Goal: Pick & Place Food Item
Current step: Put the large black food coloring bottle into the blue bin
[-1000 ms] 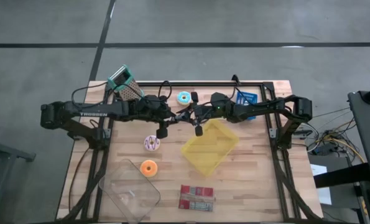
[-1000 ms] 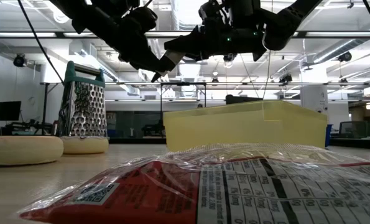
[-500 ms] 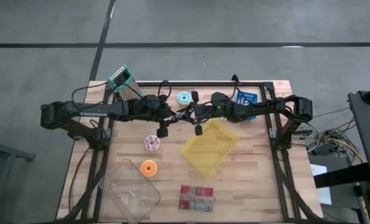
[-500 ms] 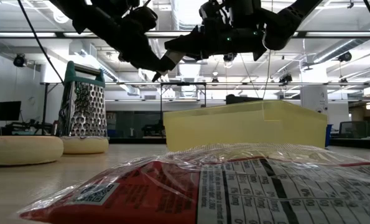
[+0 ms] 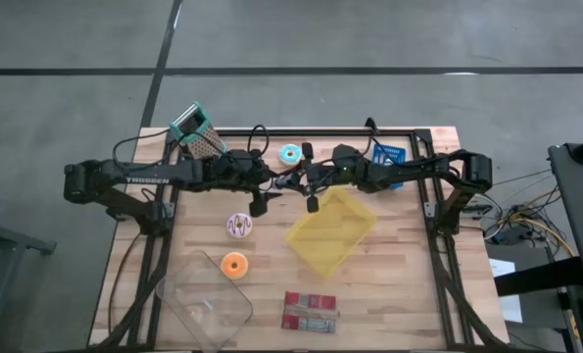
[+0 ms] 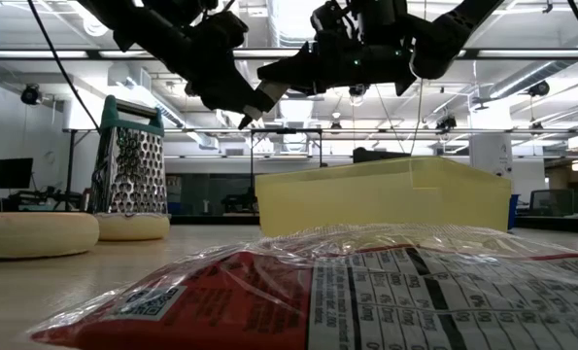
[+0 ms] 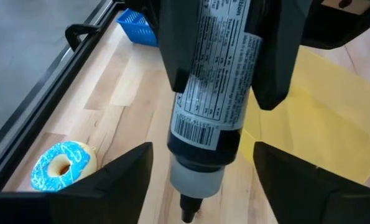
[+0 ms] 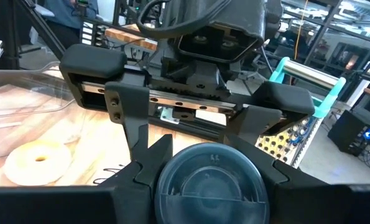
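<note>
Red crinkled plastic snack packet [image 6: 366, 292] runs off low view's bottom edge. Labelled squeeze bottle with dark cap [image 7: 219, 106]: top cropped in left wrist view, label text unreadable.

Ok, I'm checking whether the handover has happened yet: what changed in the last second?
The left gripper opened, letting go of the bottle. The left gripper seems to have edged slightly toward the right gripper. Its fingers are open on either side of the bottle, which the right gripper now holds; the handover has just happened. The yellow tub, grater and snack bag stayed put.
</note>
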Motion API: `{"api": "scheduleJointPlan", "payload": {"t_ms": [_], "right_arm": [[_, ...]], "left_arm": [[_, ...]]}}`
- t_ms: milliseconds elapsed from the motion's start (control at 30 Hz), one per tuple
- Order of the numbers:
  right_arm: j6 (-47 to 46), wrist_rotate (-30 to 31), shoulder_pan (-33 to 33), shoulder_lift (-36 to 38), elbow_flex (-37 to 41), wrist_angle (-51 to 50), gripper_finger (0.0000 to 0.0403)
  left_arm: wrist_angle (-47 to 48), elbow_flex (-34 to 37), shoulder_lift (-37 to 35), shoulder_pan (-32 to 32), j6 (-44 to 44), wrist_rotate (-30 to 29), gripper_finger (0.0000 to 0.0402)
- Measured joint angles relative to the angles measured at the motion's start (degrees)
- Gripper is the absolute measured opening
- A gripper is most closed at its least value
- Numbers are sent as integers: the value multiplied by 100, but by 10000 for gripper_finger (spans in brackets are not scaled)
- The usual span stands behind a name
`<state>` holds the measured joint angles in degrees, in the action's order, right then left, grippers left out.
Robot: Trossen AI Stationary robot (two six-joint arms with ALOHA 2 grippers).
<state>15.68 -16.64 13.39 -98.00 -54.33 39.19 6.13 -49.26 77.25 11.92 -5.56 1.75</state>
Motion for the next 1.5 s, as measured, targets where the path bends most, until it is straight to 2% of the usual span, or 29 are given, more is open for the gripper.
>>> {"api": "scheduleJointPlan", "payload": {"t_ms": [200,500,633,933,1100,1200,1300,1500], "right_arm": [[-2,-13,0,0,-2,1,134],[-26,40,2,12,-1,-273,134],[-24,580,0,150,3,-862,131],[-465,2230,-2,1053,3,-2898,131],[-1185,3306,6,1821,-128,-4725,129],[-2066,3462,50,2290,-347,-5754,128],[-2763,3469,206,2614,-538,-6528,130],[-3878,3838,830,2825,-854,-7995,127]], "left_arm": [[12,-1,0,0,72,172,306],[30,-1,-20,2,138,169,304],[43,-2,-54,2,155,168,303],[360,-3,-79,7,101,-3,303],[347,-23,-116,12,90,-770,303],[330,-34,-188,16,89,-1400,303],[332,-32,-234,17,28,-1785,303],[333,-30,-254,17,-1,-1852,303]]}}
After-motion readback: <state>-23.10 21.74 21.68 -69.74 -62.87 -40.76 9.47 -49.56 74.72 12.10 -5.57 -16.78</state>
